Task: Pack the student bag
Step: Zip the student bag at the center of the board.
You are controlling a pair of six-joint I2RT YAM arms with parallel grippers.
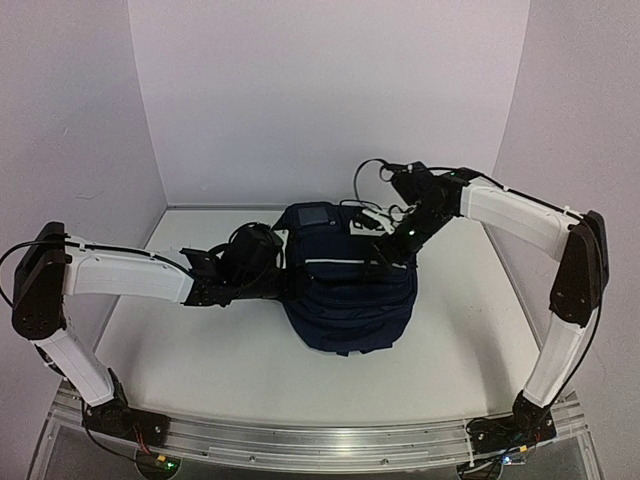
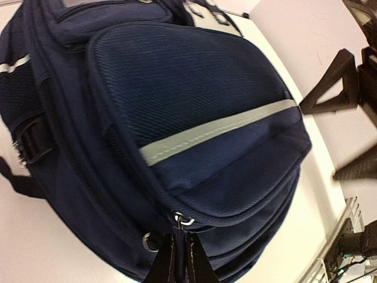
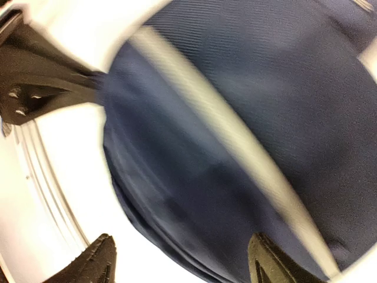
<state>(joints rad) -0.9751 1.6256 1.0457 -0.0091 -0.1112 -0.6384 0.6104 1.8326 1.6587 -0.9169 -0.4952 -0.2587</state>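
left gripper (image 2: 179, 247) is low against the student bag (image 2: 177, 118), fingers pressed tight together, tips right up at the small metal zipper pull (image 2: 184, 221) on the front pocket seam. whether the pull is actually nipped between them is hard to say from this angle. just beside those tips, on the next zip line, sits a round metal ring (image 2: 149, 240). ahead of the fingers the front pocket bulges up, with the pale stripe (image 2: 218, 132) running slantwise across it

over to the right gripper (image 3: 182, 262): fingers spread wide and nothing between them. beyond the tips it's all navy fabric, the same pale stripe cutting across, and the whole view smeared with blur

from above, the bag lies on the white table (image 1: 200, 350), right between the two tools. the left gripper (image 1: 275, 285) is tucked in at one flank of the bag and the right gripper (image 1: 385, 250) sits over the opposite upper corner. the grey label (image 1: 315, 217) is on the bag's far end, between the two grippers, and the stripe runs across the bag just below the right gripper's tips
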